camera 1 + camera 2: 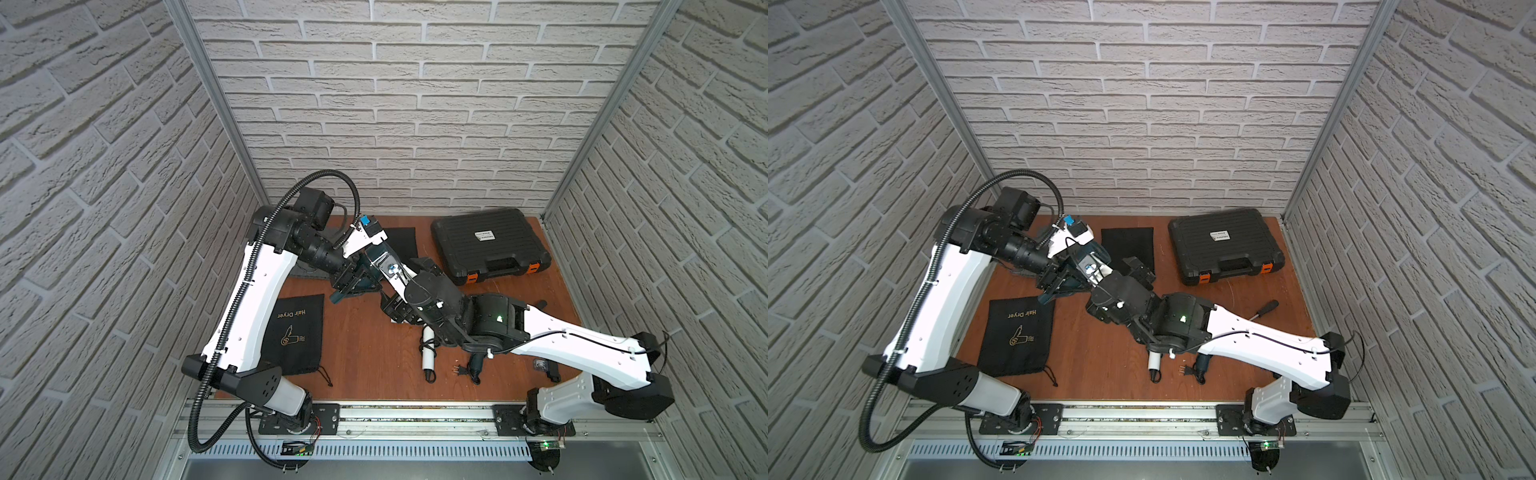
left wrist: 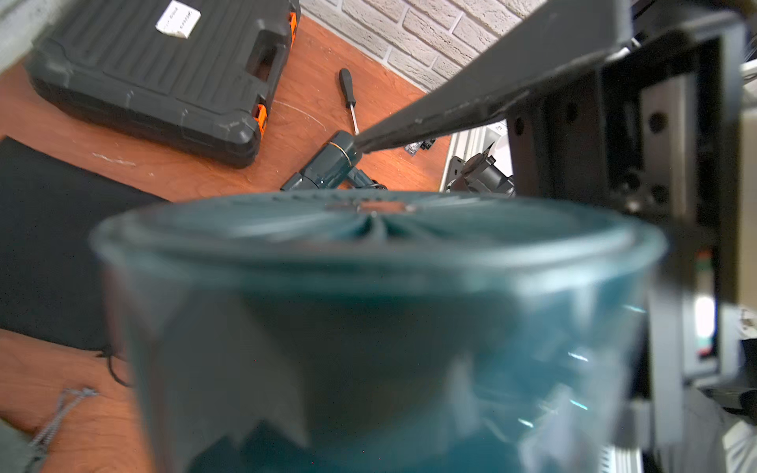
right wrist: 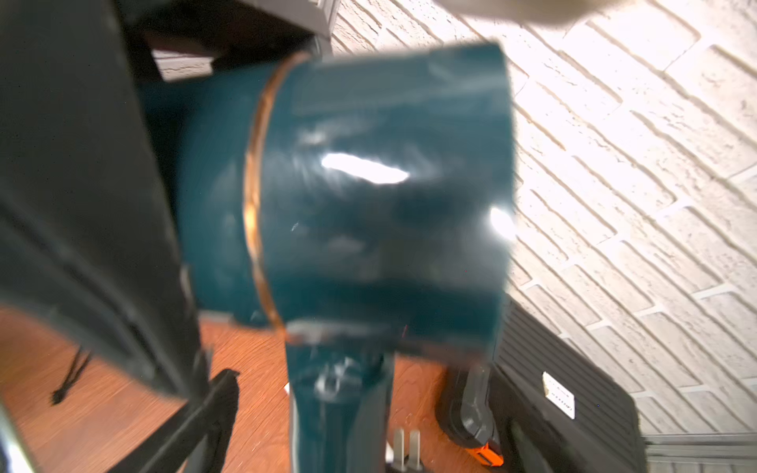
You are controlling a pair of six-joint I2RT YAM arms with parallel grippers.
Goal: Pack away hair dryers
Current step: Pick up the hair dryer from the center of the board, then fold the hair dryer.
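Dark teal hair dryer [image 3: 360, 196]: held above the brown wooden surface [image 1: 365, 340], just left of the hard case [image 1: 490, 245]. The left end effector [image 1: 353, 286] appears clamped on the dryer body, though blur in the left wrist view hides the exact contact. The right end effector [image 1: 399, 286] sits just beside the same dryer with its jaws spread wide, and bare gaps show on both sides of the handle. The white hair dryer [image 1: 428, 353] and the second teal hair dryer [image 2: 327, 164] lie on the surface in front of the hard case's latched edge, toward the arm bases. Both are partly under the right arm, and a plug [image 1: 457, 369] lies loose there. A printed pouch [image 1: 295, 332] lies flat, well left of the hard case. A screwdriver [image 1: 1264, 309] lies in front of its right latch.
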